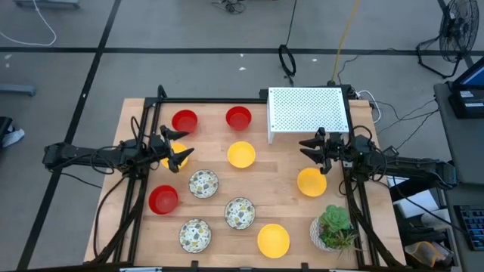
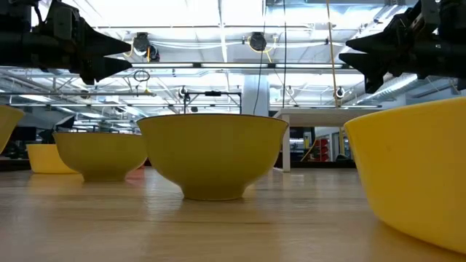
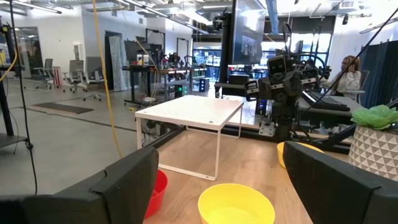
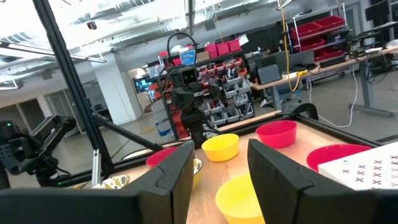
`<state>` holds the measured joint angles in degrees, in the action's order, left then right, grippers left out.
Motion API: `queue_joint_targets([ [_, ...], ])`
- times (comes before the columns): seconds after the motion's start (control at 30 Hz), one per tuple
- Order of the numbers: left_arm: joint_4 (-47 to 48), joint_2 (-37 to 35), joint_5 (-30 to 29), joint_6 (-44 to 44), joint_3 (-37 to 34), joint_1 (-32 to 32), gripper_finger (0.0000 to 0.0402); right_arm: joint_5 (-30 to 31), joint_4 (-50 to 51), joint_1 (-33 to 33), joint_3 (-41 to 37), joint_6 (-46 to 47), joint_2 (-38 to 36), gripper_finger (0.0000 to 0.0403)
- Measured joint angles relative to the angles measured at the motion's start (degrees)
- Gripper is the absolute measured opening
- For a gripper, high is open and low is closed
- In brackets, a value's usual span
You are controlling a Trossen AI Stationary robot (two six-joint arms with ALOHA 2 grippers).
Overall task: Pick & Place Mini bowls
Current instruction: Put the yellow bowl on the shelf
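Several mini bowls sit on their bases on the wooden table [image 1: 136,227]: red ones [image 1: 184,121] [image 1: 238,117] [image 1: 162,199], yellow ones [image 1: 241,154] [image 1: 311,182] [image 1: 273,239], and speckled ones [image 1: 203,183] [image 1: 240,212] [image 1: 194,235]. My left gripper [image 1: 181,146] is open and empty, held above another yellow bowl [image 1: 171,156] at the table's left. It also shows in the low view [image 2: 120,54]. My right gripper [image 1: 304,149] is open and empty, held above the table just beyond the right yellow bowl, by the rack's near edge. It also shows in the low view [image 2: 353,51].
A white perforated rack [image 1: 308,113] stands at the far right. A white pot with a green plant [image 1: 333,229] stands at the near right corner. Black frame rails [image 1: 144,136] run along the left and right sides. A person [image 3: 348,71] sits beyond the table.
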<state>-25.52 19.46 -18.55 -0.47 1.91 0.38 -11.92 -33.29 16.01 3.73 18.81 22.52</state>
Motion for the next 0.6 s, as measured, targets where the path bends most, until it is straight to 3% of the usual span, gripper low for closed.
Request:
queue_joint_targets([
  [0.43,0.00,0.00,0.00,0.02,-0.02,0.00,0.0349,-0.13,-2.48,0.00,-0.01,2.81,-0.02,0.0141],
  [0.6,0.00,0.02,0.00,0.00,-0.02,0.02,0.0349,-0.14,-4.14,0.00,-0.02,-1.31,-0.02,0.0141],
])
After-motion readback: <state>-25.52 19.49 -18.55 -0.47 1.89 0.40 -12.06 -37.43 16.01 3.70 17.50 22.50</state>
